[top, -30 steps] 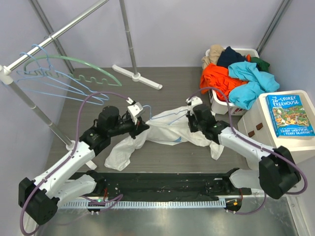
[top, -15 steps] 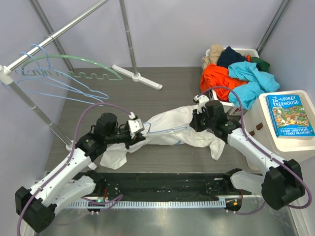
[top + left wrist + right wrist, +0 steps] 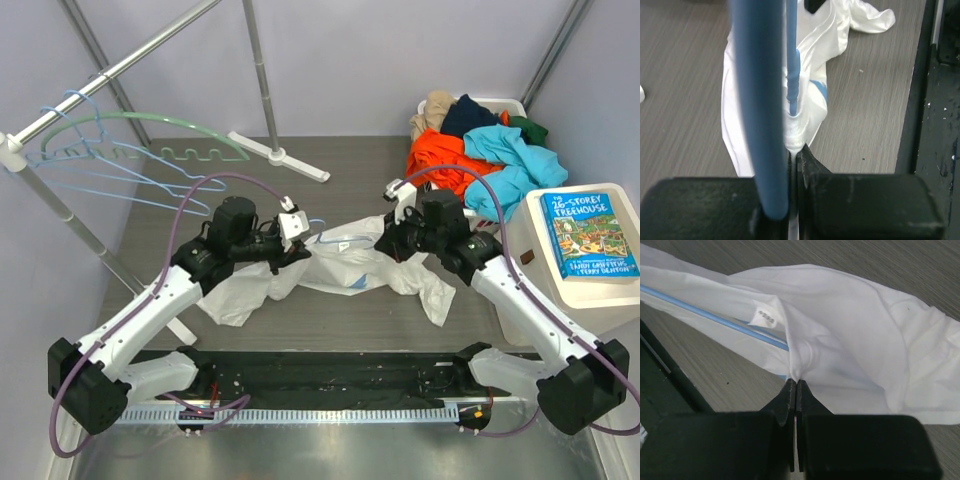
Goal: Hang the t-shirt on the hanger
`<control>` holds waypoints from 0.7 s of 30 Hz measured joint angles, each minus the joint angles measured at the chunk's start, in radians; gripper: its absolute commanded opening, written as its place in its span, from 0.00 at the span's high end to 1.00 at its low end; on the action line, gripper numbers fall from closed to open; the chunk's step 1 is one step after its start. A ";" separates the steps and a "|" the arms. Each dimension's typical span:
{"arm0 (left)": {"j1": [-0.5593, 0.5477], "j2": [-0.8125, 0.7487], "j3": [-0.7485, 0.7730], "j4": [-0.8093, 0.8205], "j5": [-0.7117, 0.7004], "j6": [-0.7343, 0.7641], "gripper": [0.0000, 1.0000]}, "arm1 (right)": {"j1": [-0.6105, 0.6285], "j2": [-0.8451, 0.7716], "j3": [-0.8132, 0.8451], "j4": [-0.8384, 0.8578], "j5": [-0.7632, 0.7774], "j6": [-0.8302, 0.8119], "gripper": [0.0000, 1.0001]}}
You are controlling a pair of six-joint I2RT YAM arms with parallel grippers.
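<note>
The white t-shirt (image 3: 345, 268) lies bunched on the grey table between my two grippers, with one end trailing toward the near left. A thin light-blue hanger (image 3: 340, 240) is tucked into its upper edge. My left gripper (image 3: 303, 248) is shut on a fold of the t-shirt (image 3: 805, 107); its jaws (image 3: 795, 150) pinch white cloth, and the hanger wire (image 3: 792, 75) rises just beside them. My right gripper (image 3: 385, 243) is shut on the other side of the t-shirt (image 3: 855, 350). Its fingertips (image 3: 796, 382) pinch a fold, and the hanger wire (image 3: 715, 315) runs under the cloth to their left.
A clothes rack (image 3: 110, 70) at the far left carries several light-blue hangers (image 3: 100, 170) and a pale-green one (image 3: 150, 128). Its foot (image 3: 280, 155) stands at the back. A white basket (image 3: 450, 205) of orange and turquoise garments and a book (image 3: 590, 235) on a white box are at the right.
My left gripper dipped toward the near side, then moved farther and to the right with the t-shirt. The right gripper shifted slightly left. The cloth is more bunched between them.
</note>
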State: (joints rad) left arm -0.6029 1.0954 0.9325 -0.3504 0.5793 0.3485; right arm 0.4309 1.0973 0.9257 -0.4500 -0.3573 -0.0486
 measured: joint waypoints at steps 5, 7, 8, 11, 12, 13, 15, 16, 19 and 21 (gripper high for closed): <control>-0.023 0.006 0.022 0.052 0.037 -0.023 1.00 | 0.130 0.000 0.113 -0.061 -0.005 -0.053 0.99; -0.026 0.006 0.023 0.063 0.055 -0.029 1.00 | 0.170 0.001 0.187 -0.079 -0.006 -0.077 0.99; -0.026 0.006 0.026 0.066 0.066 -0.031 1.00 | 0.181 0.001 0.227 -0.091 -0.008 -0.087 0.93; -0.026 -0.010 0.031 0.071 0.089 -0.032 1.00 | 0.185 0.000 0.330 -0.129 -0.006 -0.138 0.56; -0.026 -0.018 0.031 0.071 0.090 -0.032 1.00 | 0.185 0.000 0.355 -0.146 -0.004 -0.154 0.46; -0.026 -0.029 0.032 0.071 0.092 -0.032 1.00 | 0.184 0.000 0.382 -0.170 -0.001 -0.179 0.39; -0.026 -0.054 0.032 0.070 0.094 -0.032 1.00 | 0.184 -0.002 0.428 -0.220 0.008 -0.231 0.25; -0.026 -0.066 0.032 0.069 0.096 -0.032 1.00 | 0.184 -0.005 0.443 -0.246 0.011 -0.251 0.22; -0.026 -0.102 0.032 0.070 0.107 -0.034 1.00 | 0.184 -0.011 0.468 -0.310 0.016 -0.305 0.18; -0.026 -0.117 0.035 0.070 0.122 -0.042 1.00 | 0.185 -0.013 0.474 -0.348 0.012 -0.334 0.18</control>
State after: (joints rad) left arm -0.6285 0.9779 0.9676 -0.2806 0.7010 0.3061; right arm 0.6155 1.0847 1.3998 -0.7975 -0.3454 -0.3828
